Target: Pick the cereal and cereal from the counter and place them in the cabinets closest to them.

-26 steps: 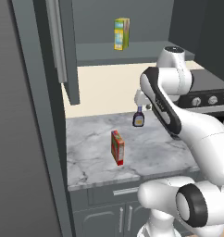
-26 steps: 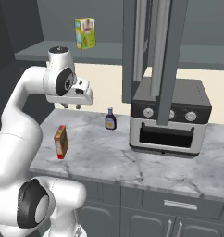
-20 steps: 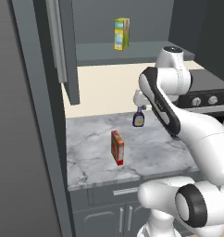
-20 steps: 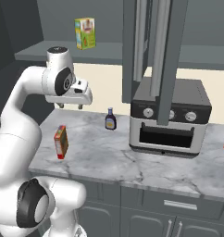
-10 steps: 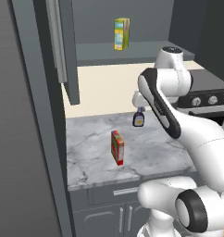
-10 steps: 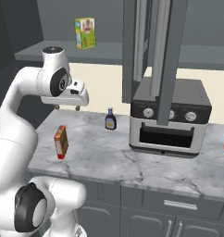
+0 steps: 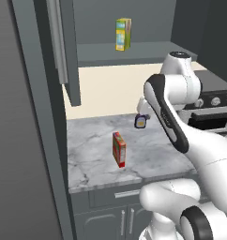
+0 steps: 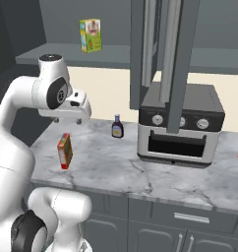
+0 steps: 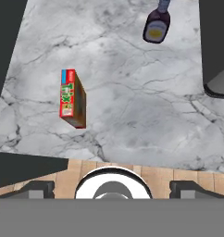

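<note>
Slim red cereal box [image 7: 118,149] upright mid-bench [image 7: 92,154], alone, near front edge. Second cereal box [image 7: 123,33] already on open wall cabinet's shelf [image 7: 148,49]. Sauce bottle [image 7: 140,121] behind, by wall. Pincer [image 9: 112,187] high above bench, tips spread, nothing held. Advice: descend straight over slim box, straddle broad faces, avoid tipping.

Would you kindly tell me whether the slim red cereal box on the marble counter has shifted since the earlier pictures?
No. The slim red cereal box stands at the same spot, left of the dark sauce bottle, as before.
</note>
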